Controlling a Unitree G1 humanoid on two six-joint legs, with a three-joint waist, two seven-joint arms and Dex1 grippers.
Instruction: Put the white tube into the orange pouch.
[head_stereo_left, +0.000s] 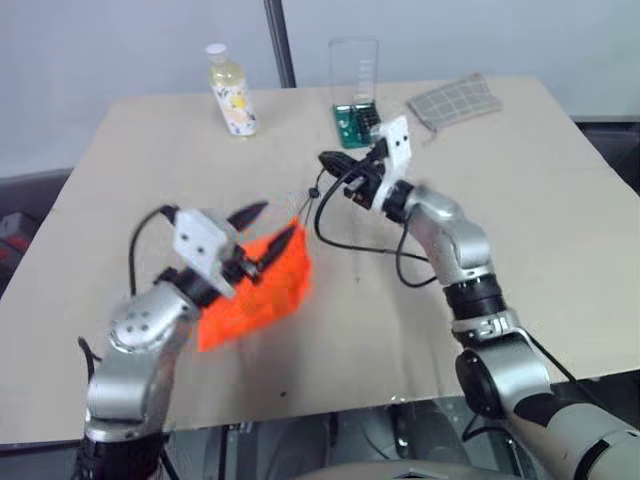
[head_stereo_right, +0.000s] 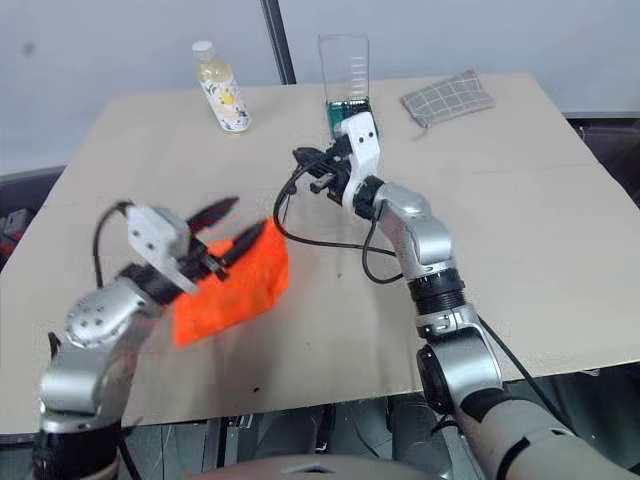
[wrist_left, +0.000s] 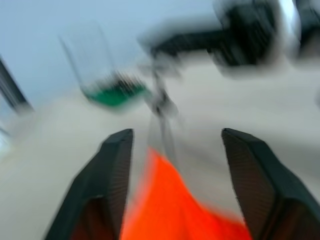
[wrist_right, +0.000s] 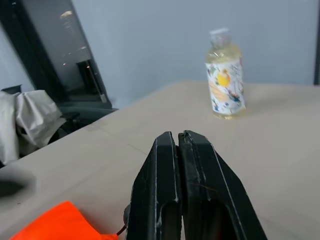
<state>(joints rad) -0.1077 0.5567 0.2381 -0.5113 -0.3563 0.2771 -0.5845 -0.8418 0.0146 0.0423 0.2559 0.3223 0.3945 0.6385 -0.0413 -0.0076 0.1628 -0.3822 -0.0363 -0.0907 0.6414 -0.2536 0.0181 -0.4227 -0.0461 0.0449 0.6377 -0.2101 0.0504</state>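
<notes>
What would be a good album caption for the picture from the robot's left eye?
Left gripper open above the orange pouch, right gripper shut and raised beyond it.

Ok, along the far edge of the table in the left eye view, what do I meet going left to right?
Yellow-liquid bottle → clear beaker with a green circuit board at its base → grey checked cloth pouch.

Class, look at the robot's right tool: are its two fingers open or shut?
Shut. In the right wrist view the right tool's two black fingers press together along their length, with nothing seen between them.
</notes>
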